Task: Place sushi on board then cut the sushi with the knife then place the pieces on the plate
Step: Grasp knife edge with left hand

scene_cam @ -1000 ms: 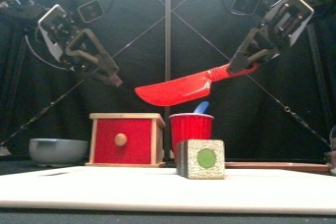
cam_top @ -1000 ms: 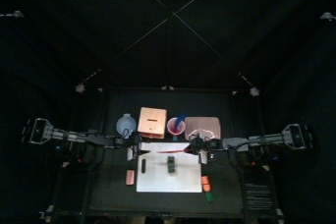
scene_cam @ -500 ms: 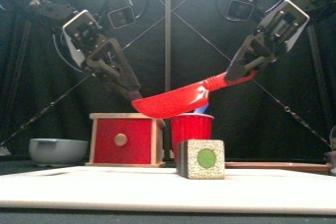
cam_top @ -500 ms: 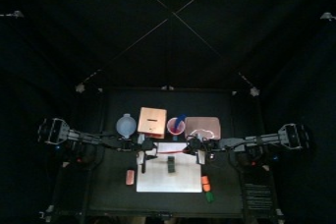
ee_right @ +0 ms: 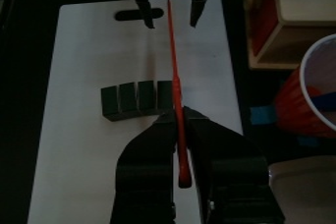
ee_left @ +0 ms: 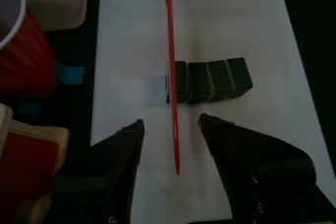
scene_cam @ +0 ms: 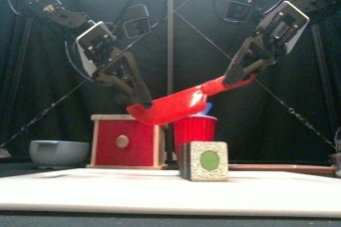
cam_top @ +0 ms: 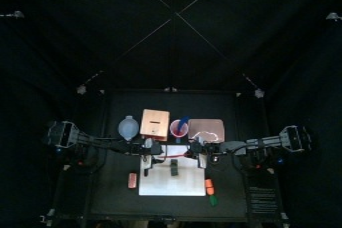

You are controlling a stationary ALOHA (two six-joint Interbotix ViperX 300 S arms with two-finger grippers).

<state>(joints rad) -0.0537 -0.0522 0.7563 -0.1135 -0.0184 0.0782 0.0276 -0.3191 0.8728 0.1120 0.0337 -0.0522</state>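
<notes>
Right gripper clamps a slim red knife above the sushi roll, dark green blocks on the white board; left gripper spread wide around the blade.

Counts: 1 white cutting board. 1 sushi roll, which I read as 4 dark green blocks side by side, one thinner. Knives: 2, made up of 1 red knife and 1 blue knife. 1 red cup. 1 wooden box. 1 blue-grey bowl. 1 pink tray. Small loose toys on the surface: 3, namely 1 orange-red toy, 1 red toy and 1 green toy, all too small to identify. Hands: 2, left hand and right hand.
</notes>
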